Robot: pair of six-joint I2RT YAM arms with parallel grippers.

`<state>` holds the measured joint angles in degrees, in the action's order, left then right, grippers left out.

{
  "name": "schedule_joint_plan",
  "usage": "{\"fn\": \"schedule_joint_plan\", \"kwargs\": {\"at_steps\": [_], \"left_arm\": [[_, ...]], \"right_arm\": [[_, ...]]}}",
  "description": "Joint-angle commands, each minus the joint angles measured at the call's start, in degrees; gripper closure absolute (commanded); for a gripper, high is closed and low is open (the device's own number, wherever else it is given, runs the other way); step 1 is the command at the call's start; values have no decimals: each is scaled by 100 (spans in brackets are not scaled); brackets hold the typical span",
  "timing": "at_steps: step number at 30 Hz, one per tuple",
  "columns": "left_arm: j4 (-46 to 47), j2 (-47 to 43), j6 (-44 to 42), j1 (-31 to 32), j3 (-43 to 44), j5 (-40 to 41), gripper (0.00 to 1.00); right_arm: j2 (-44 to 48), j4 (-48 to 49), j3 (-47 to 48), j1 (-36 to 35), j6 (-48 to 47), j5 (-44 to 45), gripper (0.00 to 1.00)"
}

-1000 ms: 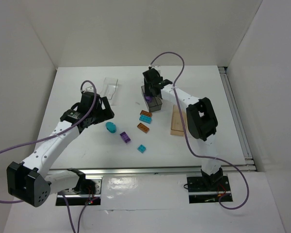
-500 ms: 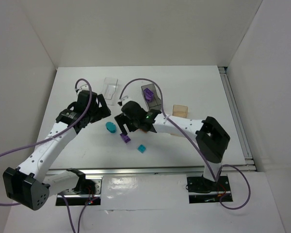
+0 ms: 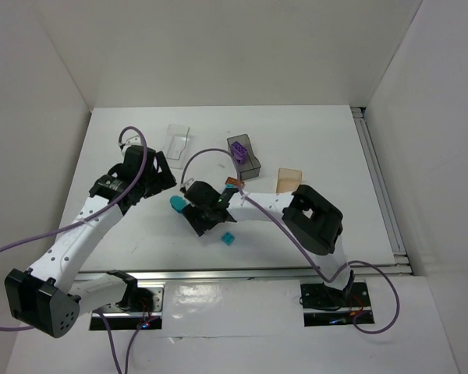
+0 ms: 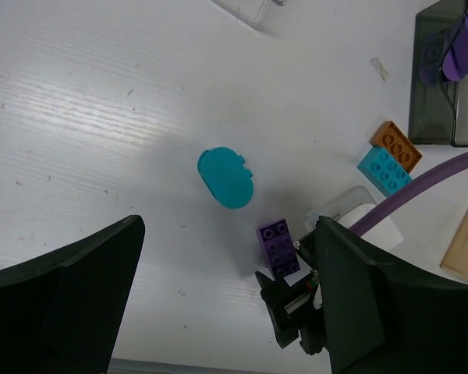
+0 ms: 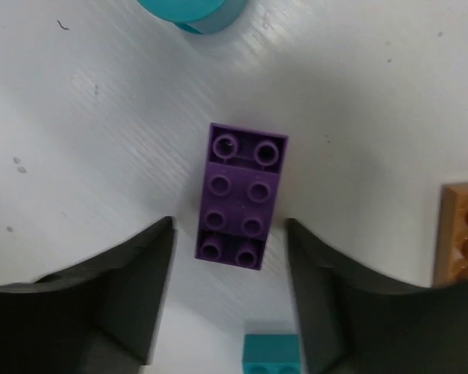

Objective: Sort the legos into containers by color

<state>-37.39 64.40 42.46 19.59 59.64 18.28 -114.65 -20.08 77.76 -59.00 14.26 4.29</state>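
Purple and studded, the two-by-four lego brick point(image 5: 242, 195) lies flat on the tabletop point(image 3: 320, 125), studs up. Its long axis runs straight between the fingers of the right gripper point(image 5: 228, 234), whose jaws straddle the narrow width. They stand apart with a sliver of table showing on each side, and they grip nothing. A teal oval lego point(image 3: 176, 204) sits just past one end of the brick, a small teal brick point(image 3: 228, 238) near the other end, and an orange brick point(image 5: 462, 234) off to one side. The table is matt white and faintly scuffed, boxed in by plain white walls point(image 3: 218, 47). Farther back stand a clear bin point(image 3: 178, 140), a smoky grey bin point(image 3: 251, 160) holding purple pieces point(image 3: 238, 148), and an orange-tan bin point(image 3: 291, 178). The right arm point(image 3: 273, 204) folds across to the left, wrist pointing down at the table. The left arm point(image 3: 86, 226) stretches forward, and the left gripper point(image 4: 230, 220) hangs above the table near the teal oval, spread wide and empty.
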Motion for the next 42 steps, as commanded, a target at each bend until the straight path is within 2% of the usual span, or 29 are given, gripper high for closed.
{"fn": "schedule_joint_plan", "kwargs": {"at_steps": [1,5,9,14,18,25,27,28,29,31,34,38,40,42], "left_arm": [[3,-121,87,-35,145,114,4],[3,-121,87,-35,145,114,4],[-49,-121,-36,-87,92,246,4],[-102,-182,-36,-87,92,325,3],[-102,-182,-36,-87,92,325,3],[-102,-182,-88,-87,92,325,3],[-102,-182,-88,-87,92,325,3],[-102,-182,-88,-140,92,325,3],[-102,-182,-88,-140,92,325,3],[-102,-182,-141,-140,92,325,3],[-102,-182,-141,-140,92,325,3],[-102,-182,-141,-140,92,377,3],[-102,-182,-141,-140,92,378,3],[-102,-182,-141,-140,92,378,3]], "right_arm": [[-154,101,293,-103,111,194,39],[-32,48,354,-50,226,546,63],[574,153,100,371,226,476,64],[1199,215,-50,1056,279,1021,64],[1147,284,134,1811,384,1082,64],[269,39,1127,2349,437,1293,64],[136,39,1260,2490,499,1450,61],[66,39,1329,2490,560,1451,45],[66,39,1330,2542,560,1451,35],[118,-31,1400,2543,613,1522,26],[565,-32,1067,2360,613,1828,24],[1339,39,224,1867,560,1979,34],[1638,39,-321,1569,560,1717,34],[1691,92,-602,1375,560,1444,30]]}}
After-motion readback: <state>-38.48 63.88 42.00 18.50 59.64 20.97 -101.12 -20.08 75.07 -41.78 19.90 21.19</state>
